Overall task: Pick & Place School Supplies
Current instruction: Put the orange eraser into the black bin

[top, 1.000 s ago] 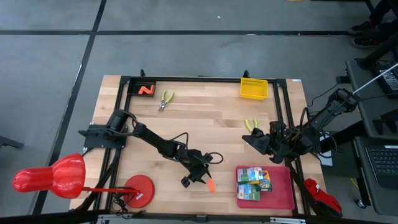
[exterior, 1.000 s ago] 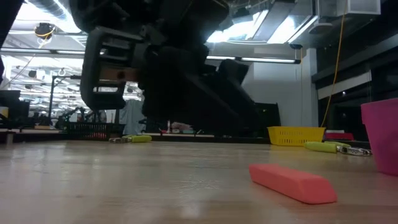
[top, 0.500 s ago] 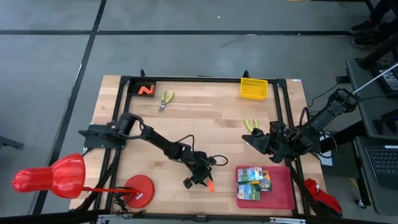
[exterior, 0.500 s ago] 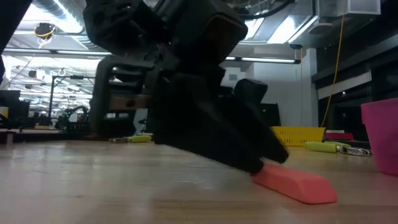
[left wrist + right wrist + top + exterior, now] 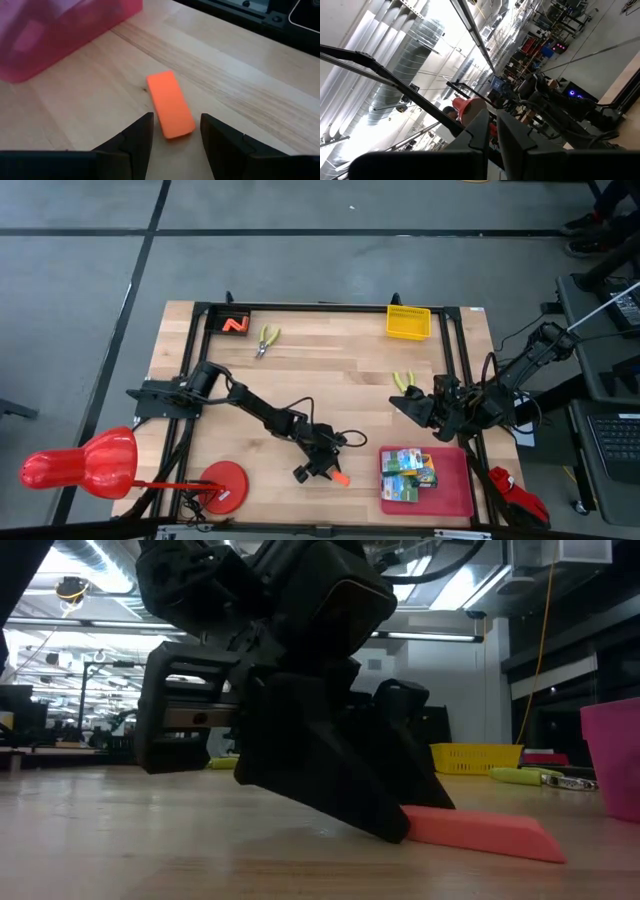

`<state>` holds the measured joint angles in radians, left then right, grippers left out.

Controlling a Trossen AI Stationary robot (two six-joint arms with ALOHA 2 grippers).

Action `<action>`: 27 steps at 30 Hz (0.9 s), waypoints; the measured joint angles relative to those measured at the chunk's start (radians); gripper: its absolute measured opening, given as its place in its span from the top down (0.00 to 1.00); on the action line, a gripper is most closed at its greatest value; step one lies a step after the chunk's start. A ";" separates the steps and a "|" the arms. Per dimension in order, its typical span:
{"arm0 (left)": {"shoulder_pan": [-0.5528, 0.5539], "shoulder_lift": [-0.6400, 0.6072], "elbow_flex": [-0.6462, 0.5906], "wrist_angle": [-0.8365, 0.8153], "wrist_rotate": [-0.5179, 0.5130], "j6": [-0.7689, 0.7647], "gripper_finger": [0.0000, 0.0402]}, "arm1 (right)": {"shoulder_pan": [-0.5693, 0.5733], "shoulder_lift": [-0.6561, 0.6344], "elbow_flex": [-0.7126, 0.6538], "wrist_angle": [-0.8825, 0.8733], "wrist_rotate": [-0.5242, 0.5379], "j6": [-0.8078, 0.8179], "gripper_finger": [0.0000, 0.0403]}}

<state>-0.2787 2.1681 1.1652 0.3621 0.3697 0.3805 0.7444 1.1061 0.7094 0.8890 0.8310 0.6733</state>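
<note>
Near pink plastic tray, left gripper open astride flat orange eraser block; off-centre closure risks block skidding; right gripper shut, idle

My left arm was matte black, jointed links trailing a thin looped black cable near its wrist. The right arm looked equally dark, bulkier, with cables bundled at the frame's right edge.

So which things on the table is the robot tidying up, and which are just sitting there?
For the job:
- orange eraser, between the open left end effector fingers
- crayon boxes
- two yellow-handled cutters
- red tray

Just sitting there:
- yellow basket
- red stand
</note>
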 joint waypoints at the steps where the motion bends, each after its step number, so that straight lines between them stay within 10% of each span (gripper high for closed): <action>1: 0.000 0.000 0.000 0.002 0.000 -0.001 0.60 | 0.000 0.000 0.000 0.000 0.000 0.000 0.90; 27: -0.029 0.038 0.000 0.098 -0.090 -0.247 0.70 | 0.000 0.000 0.000 0.000 0.007 -0.003 0.90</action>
<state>-0.3073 2.2059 1.1652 0.4599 0.2794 0.1336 0.7444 1.1061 0.7097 0.8894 0.8384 0.6701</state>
